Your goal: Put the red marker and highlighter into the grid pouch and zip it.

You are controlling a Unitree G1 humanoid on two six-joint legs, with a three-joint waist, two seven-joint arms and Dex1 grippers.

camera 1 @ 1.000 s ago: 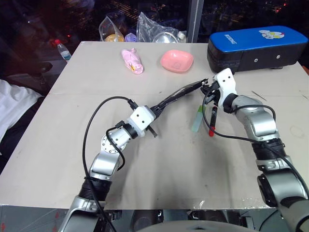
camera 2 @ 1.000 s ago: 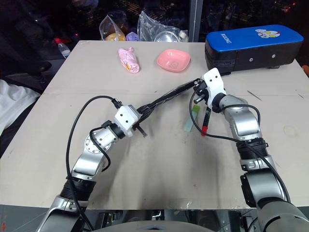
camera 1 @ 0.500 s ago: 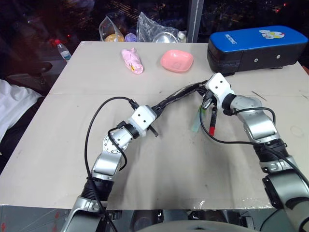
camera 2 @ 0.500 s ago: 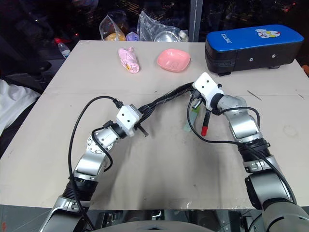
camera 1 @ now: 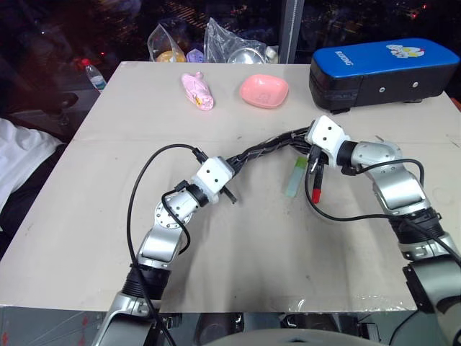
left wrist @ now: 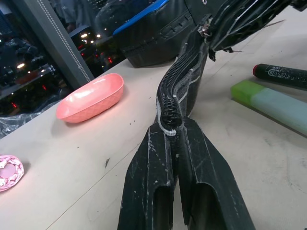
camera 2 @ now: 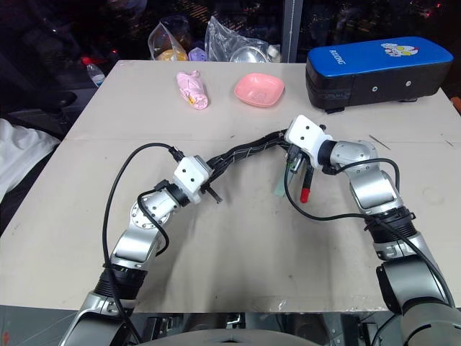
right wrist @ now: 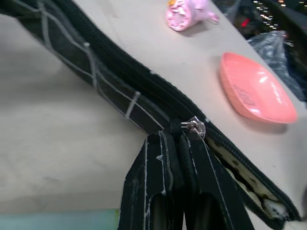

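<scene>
The grid pouch [camera 1: 266, 148] hangs stretched between my two grippers, a little above the table, with its zipper edge up. My left gripper [left wrist: 172, 129] is shut on the pouch's near end. My right gripper [right wrist: 176, 136] is shut on the zipper pull [right wrist: 194, 127] near the far end. Past the pull the pouch gapes a little and shows its tan lining [right wrist: 240, 172]. The pale green highlighter [camera 1: 292, 180] and the red marker [camera 1: 315, 189] lie side by side on the table, just below my right gripper [camera 1: 308, 143].
A blue-and-black hard case [camera 1: 382, 68] stands at the back right. A pink dish [camera 1: 263, 90] and a pink wrapped item [camera 1: 198, 91] lie behind the pouch. Plastic bags [camera 1: 230, 47] and a bottle [camera 1: 94, 74] sit at the table's far edge.
My right gripper has rolled and drawn slightly back toward me, still shut on the zipper pull, and the pouch now curves more. The left gripper has stayed put.
</scene>
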